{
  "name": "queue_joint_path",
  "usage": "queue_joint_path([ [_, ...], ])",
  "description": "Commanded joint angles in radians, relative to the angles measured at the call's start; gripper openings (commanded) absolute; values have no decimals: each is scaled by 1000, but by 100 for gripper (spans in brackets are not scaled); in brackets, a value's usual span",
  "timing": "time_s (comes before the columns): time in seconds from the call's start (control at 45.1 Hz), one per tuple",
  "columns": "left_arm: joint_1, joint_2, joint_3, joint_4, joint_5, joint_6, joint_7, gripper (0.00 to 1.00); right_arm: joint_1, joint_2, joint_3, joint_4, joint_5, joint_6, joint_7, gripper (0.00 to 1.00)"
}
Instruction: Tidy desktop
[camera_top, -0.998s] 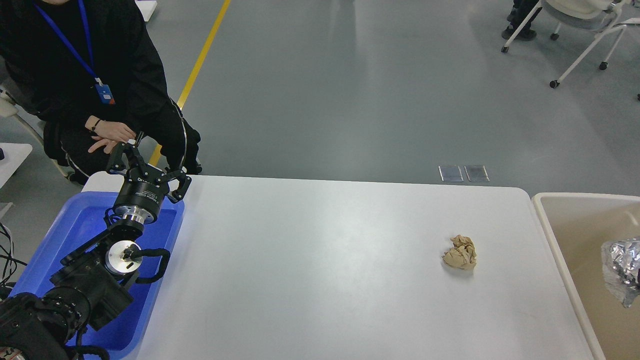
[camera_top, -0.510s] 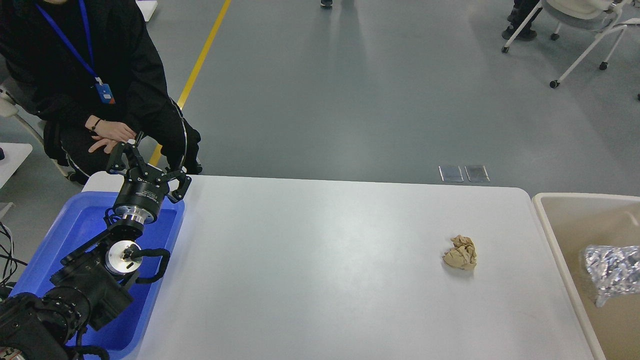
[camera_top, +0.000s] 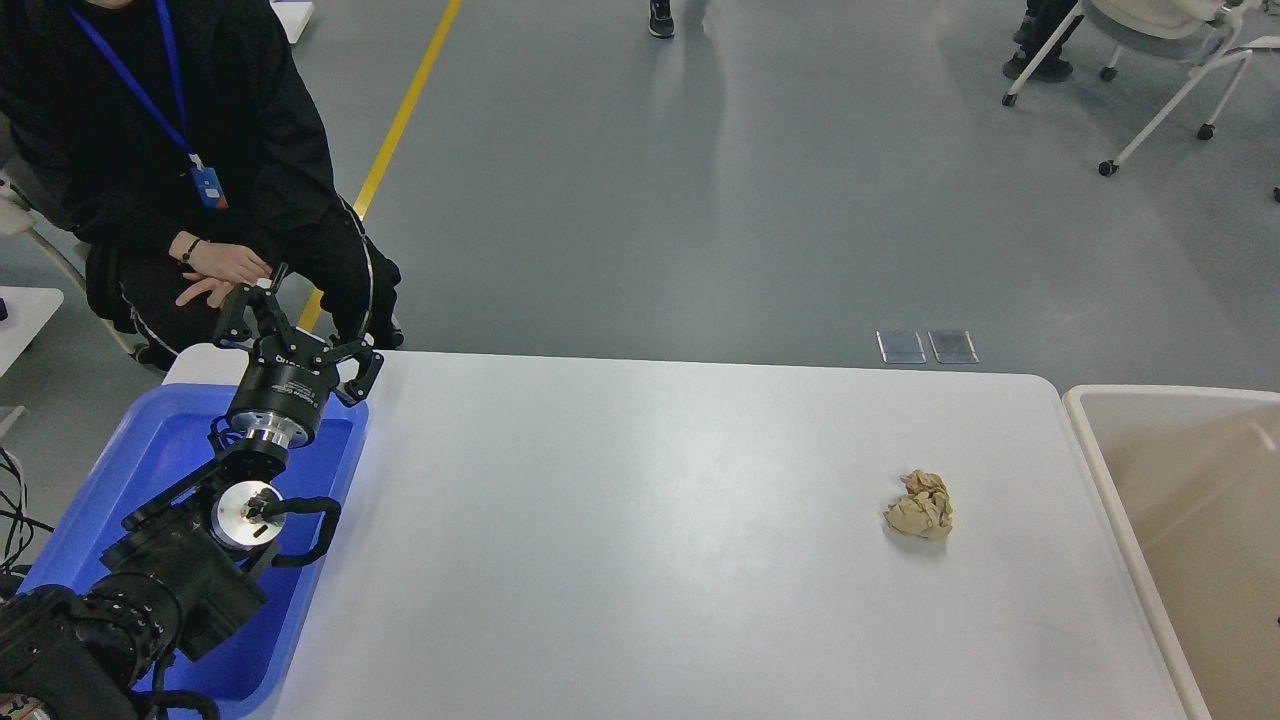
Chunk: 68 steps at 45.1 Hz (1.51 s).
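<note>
I see the desktop (camera_top: 640, 560), a big white tabletop with round corners. It is smooth and a little shiny. One crumpled ball of tan paper (camera_top: 920, 506) lies on it, over on the right side, well away from every edge. A blue plastic tray (camera_top: 140, 450) sits on the left end of the desktop and covers the near left corner. The wide middle part is just bare white.

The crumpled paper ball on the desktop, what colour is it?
Light tan, like brown paper; the crumpled paper ball shows clearly in the head view.
</note>
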Motion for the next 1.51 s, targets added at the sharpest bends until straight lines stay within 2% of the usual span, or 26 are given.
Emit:
queue_joint_path([
  [0.0,0,1,0,0,0,0,0,100,60,8,-4,7,0,4,1,100],
  [0.155,0,1,0,0,0,0,2,100,93,5,26,24,5,4,1,100],
  [0.288,0,1,0,2,0,0,2,100,129,-27,112,79,5,5,19,100],
  [0.333,0,1,0,0,0,0,2,100,152,-52,176,109,5,5,42,100],
  [0.466,-1,1,0,0,0,0,2,100,195,-104,373,214,5,7,152,100],
  [0.554,0,1,0,2,0,2,2,100,196,-147,443,324,3,7,192,100],
  [0.665,-1,1,0,0,0,2,2,100,169,-248,505,549,2,10,246,100],
  [0.687,0,1,0,0,0,2,2,100,153,-264,522,605,2,10,263,100],
  [0.71,-1,1,0,0,0,2,2,100,83,-287,593,749,-7,8,307,100],
  [0.776,0,1,0,0,0,2,2,100,-1,-287,713,887,-23,4,343,100],
  [0.887,0,1,0,0,0,2,2,100,-127,-226,868,1050,-112,-6,349,100],
  [0.998,-1,1,0,0,0,0,2,100,-224,-132,944,1122,-231,-6,349,100],
  [1.242,0,1,0,0,0,0,2,100,-278,60,993,1107,-356,-10,349,100],
  [1.375,0,-1,0,0,0,0,2,100,-264,78,987,1035,-356,-3,352,100],
  [1.486,0,-1,0,0,0,0,2,100,-255,89,971,1035,-342,1,352,100],
])
